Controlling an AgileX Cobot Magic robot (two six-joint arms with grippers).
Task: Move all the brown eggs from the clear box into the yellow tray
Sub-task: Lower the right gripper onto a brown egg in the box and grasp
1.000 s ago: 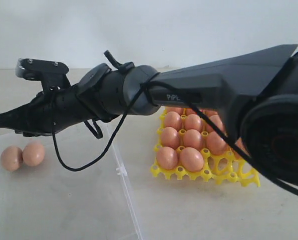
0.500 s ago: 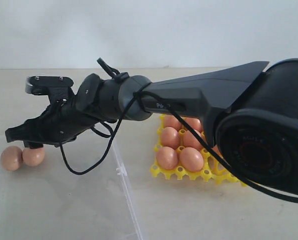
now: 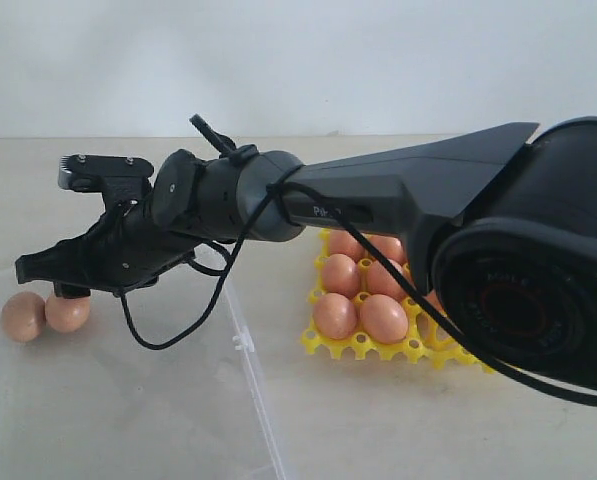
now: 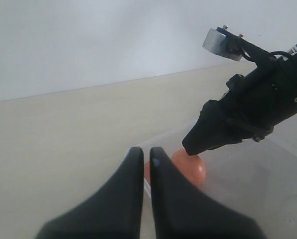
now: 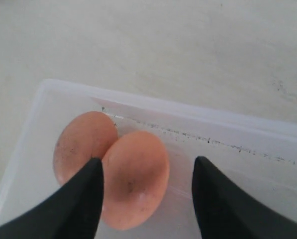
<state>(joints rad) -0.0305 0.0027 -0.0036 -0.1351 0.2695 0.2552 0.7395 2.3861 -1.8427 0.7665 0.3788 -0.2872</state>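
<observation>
Our right gripper (image 5: 147,167) hangs partly open and empty just above two brown eggs (image 3: 68,312), which lie touching in a corner of the clear box (image 3: 148,420), well apart from the yellow tray (image 3: 363,348). We should centre on the nearer egg (image 5: 136,179), slip one finger (image 5: 83,199) between the pair without nudging its neighbour, and close gently.

Two eggs (image 3: 66,312) in the box (image 3: 128,400), tray (image 3: 363,346) to its right
</observation>
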